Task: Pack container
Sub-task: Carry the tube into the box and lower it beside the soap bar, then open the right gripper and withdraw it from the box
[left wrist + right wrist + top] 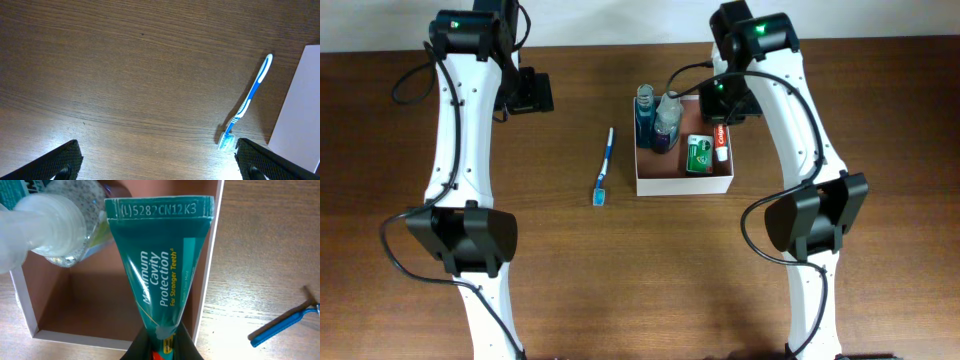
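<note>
The container (685,185) is a white square box with a pinkish-brown inside (90,300). Standing in it are a blue bottle (646,118) and a clear bottle (667,122), with a green packet (698,155) lying beside them. My right gripper (722,105) is above its far right corner, shut on a toothpaste tube (162,265). The teal tube hangs over the inside along the wall, pinched near its middle between my right gripper's (162,350) black fingers. A blue and white toothbrush (604,168) lies on the table left of the box. My left gripper (162,167) is open over bare wood, the brush head (226,141) near its right finger.
The tabletop is dark brown wood. The box's white outer wall (297,110) fills the right edge of the left wrist view. In the right wrist view a blue-handled, razor-like item (285,325) lies on the table outside the box wall. Both white arms reach in from the near edge.
</note>
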### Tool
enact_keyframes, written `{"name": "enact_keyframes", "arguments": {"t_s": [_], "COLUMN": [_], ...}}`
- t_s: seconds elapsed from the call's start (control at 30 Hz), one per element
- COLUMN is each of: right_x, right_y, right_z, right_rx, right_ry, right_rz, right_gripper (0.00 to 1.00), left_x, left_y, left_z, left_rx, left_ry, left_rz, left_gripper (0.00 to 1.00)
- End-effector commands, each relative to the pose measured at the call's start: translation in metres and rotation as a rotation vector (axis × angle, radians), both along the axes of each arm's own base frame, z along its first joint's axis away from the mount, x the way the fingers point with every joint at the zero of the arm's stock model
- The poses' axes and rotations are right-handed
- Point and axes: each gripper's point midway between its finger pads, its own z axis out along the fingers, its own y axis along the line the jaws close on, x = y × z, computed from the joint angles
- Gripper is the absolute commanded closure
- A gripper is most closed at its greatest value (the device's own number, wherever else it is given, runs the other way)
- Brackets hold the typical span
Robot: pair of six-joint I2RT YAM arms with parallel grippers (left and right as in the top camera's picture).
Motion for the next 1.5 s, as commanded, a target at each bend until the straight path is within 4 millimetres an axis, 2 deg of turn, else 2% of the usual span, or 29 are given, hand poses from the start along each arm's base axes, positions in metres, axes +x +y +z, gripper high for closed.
{"name": "enact_keyframes", "arguments": {"t_s": [0.0,0.23,0.37,0.4,0.53,0.7,0.83,1.0,1.1,1.2,1.23,1.33,1.47], "right_x": [0.004,0.005,0.005,0.005,0.006,0.007,0.003,0.0,0.0,-0.001,-0.002,-0.013,-0.044], "right_y": [-0.002,0.002,0.002,0.002,-0.001,-0.014,-0.035,-0.078,-0.104,-0.122,-0.126,-0.133,-0.138], "right_z": [0.0,-0.012,-0.016,-0.016,-0.016,-0.014,-0.004,0.017,0.026,0.032,0.032,0.031,0.016], "right_rx": [-0.024,-0.013,-0.014,-0.014,-0.025,-0.058,-0.066,-0.06,-0.057,-0.048,-0.046,-0.042,-0.082], "right_ry": [-0.019,0.009,0.016,0.016,0.011,0.01,0.018,0.012,-0.009,-0.017,-0.016,0.014,0.118], "right_rz": [0.011,0.013,0.013,0.013,0.01,-0.008,-0.026,-0.093,-0.134,-0.176,-0.18,-0.172,-0.09], "right_gripper": [0.92,0.9,0.81,0.75,0.6,0.56,0.52,0.47,0.3,0.03,0.0,0.01,0.01], "left_x": [-0.001,-0.001,-0.001,-0.001,-0.001,-0.001,-0.001,-0.001,-0.001,-0.001,-0.001,-0.001,-0.001], "left_y": [0.0,0.0,0.0,0.0,0.0,0.0,0.0,0.0,0.0,0.0,0.0,0.0,0.0], "left_z": [0.002,0.002,0.002,0.002,0.002,0.002,0.002,0.002,0.002,0.002,0.002,0.002,0.002], "left_rx": [-0.009,-0.009,-0.009,-0.009,-0.009,-0.009,-0.009,-0.009,-0.009,-0.01,-0.009,-0.009,-0.009], "left_ry": [-0.006,-0.006,-0.006,-0.006,-0.006,-0.006,-0.006,-0.006,-0.006,-0.006,-0.006,-0.006,-0.006], "left_rz": [0.01,0.01,0.01,0.01,0.011,0.01,0.01,0.01,0.01,0.01,0.01,0.011,0.01], "left_gripper": [0.01,0.01,0.01,0.01,0.01,0.01,0.01,0.01,0.01,0.01,0.01,0.01,0.01]}}
